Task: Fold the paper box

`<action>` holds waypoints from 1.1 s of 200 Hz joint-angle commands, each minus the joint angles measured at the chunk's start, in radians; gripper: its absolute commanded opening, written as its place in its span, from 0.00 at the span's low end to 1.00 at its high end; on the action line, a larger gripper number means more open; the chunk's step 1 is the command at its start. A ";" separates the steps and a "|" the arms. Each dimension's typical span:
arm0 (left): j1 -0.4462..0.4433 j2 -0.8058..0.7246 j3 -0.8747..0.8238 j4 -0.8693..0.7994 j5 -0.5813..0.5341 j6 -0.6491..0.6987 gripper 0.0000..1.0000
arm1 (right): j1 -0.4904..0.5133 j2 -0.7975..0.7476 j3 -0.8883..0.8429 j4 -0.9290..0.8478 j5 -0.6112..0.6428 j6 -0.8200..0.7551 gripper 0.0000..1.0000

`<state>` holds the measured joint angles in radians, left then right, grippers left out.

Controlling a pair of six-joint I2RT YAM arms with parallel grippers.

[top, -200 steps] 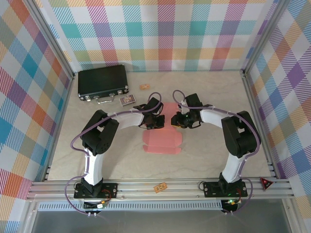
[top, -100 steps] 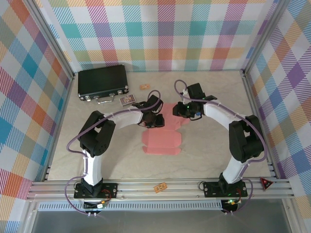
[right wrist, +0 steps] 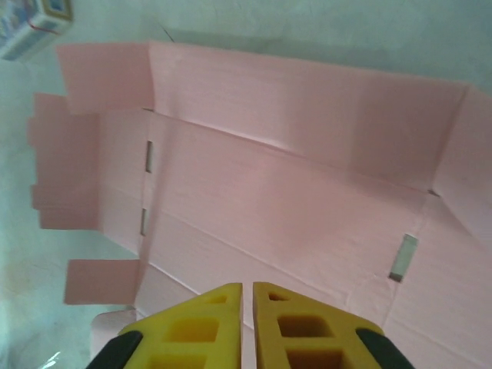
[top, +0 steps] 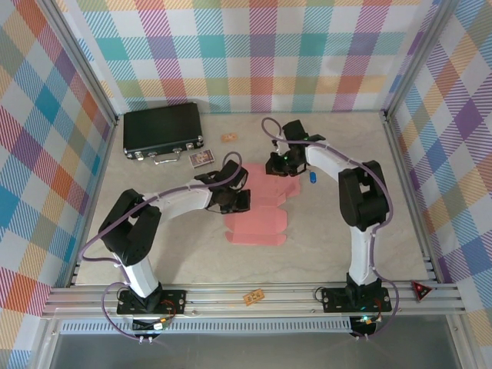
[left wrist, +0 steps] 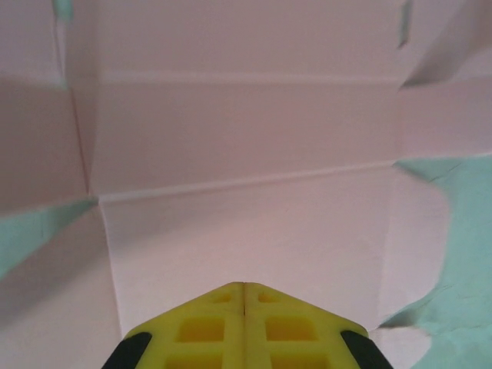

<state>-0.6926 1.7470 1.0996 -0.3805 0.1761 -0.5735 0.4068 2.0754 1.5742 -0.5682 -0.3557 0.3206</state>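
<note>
The surface (top: 338, 231) is carrying a black case (top: 163, 131) at its far left corner, well apart from the work. The paper box (top: 257, 223) is lying mid-surface as an opened pink sheet, its creases and flaps mostly flat, so folding is judged to be at an early stage. The left end effector (top: 237, 201) is hanging over the sheet's left part; its wrist view is showing the fingers pressed fully together with nothing between them. The right end effector (top: 278, 165) is sitting at the sheet's far edge, its fingers nearly closed with a thin slit showing and no card seen in it. Whether either is touching the card cannot be told. A small blue item (top: 313, 178) is lying just beside the sheet's right edge. Risk: nothing is gripping the thin card, so a push from either closed tip is likely sliding the whole sheet, or bending it off a crease.
</note>
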 commanded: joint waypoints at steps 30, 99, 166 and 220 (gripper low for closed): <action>-0.034 -0.019 -0.093 0.050 -0.017 -0.062 0.00 | 0.026 0.090 0.050 -0.066 0.004 0.005 0.10; -0.033 -0.033 -0.152 -0.025 -0.155 0.003 0.00 | 0.026 0.056 -0.093 -0.056 0.065 0.016 0.13; -0.025 -0.021 -0.105 -0.100 -0.251 0.048 0.00 | 0.055 -0.094 -0.300 0.018 0.078 0.075 0.16; -0.025 -0.048 -0.078 -0.156 -0.282 0.068 0.00 | 0.071 -0.225 -0.321 0.020 0.104 0.019 0.21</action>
<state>-0.7197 1.7260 0.9997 -0.4507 -0.0635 -0.5304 0.4725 1.9274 1.2407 -0.5209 -0.2783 0.3752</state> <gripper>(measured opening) 0.048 0.201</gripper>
